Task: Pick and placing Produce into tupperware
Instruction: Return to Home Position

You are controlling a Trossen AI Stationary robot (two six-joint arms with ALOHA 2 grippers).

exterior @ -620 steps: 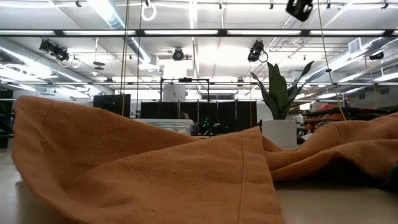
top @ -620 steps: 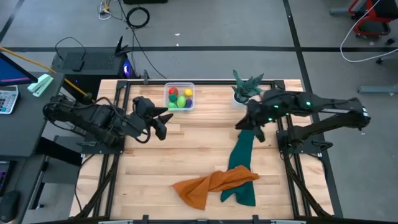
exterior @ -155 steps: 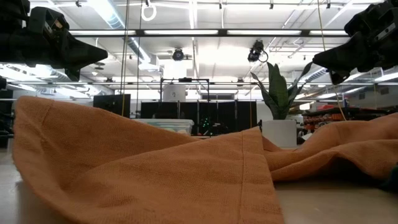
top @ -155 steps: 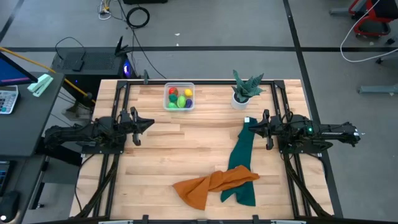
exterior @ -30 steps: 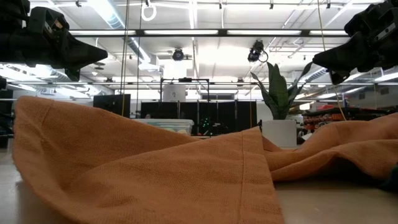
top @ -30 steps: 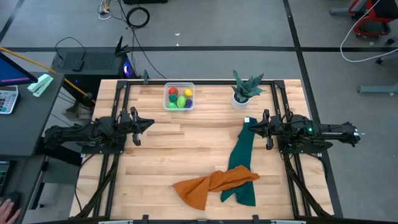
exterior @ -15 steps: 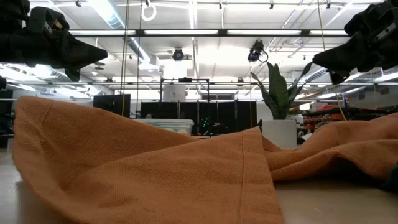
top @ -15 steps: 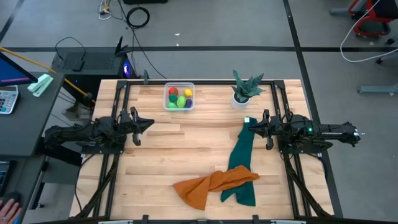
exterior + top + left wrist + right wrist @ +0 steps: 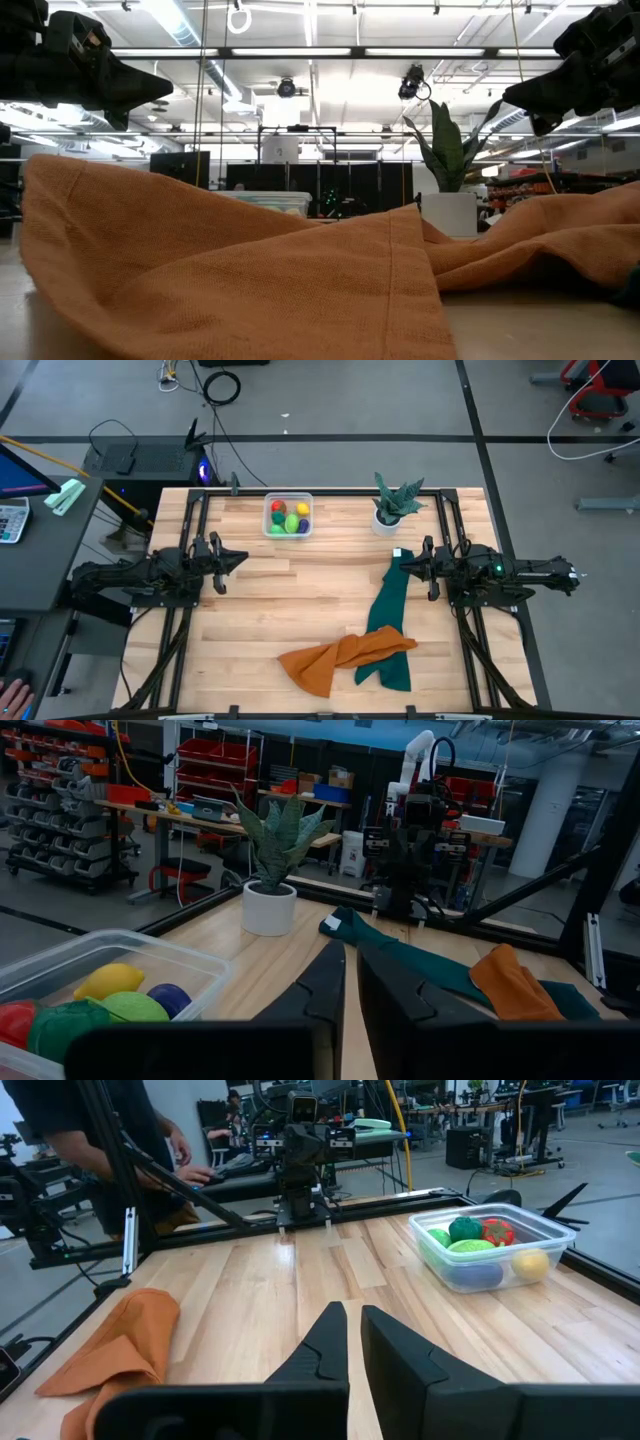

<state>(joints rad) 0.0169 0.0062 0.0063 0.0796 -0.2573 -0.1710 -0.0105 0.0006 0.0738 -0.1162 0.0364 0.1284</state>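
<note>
The clear square tupperware (image 9: 288, 515) stands near the table's far edge and holds the produce (image 9: 289, 519). The right wrist view shows red (image 9: 497, 1231), dark green (image 9: 465, 1228), yellow (image 9: 530, 1263), purple (image 9: 482, 1276) and two light green pieces (image 9: 469, 1248) lying inside it. My left gripper (image 9: 240, 557) hovers at the table's left side, shut and empty, pointing toward the middle. My right gripper (image 9: 406, 568) hovers at the right side over the dark green cloth's far end, shut and empty. Both show high up in the low view, left (image 9: 165, 85) and right (image 9: 510, 95).
A potted spiky plant (image 9: 392, 505) stands right of the tupperware. A dark green cloth (image 9: 388, 615) runs from the right gripper toward the near edge, overlapped by a crumpled orange cloth (image 9: 340, 653). A person (image 9: 120, 1140) stands beyond the left side; a hand (image 9: 10, 690) shows off the table.
</note>
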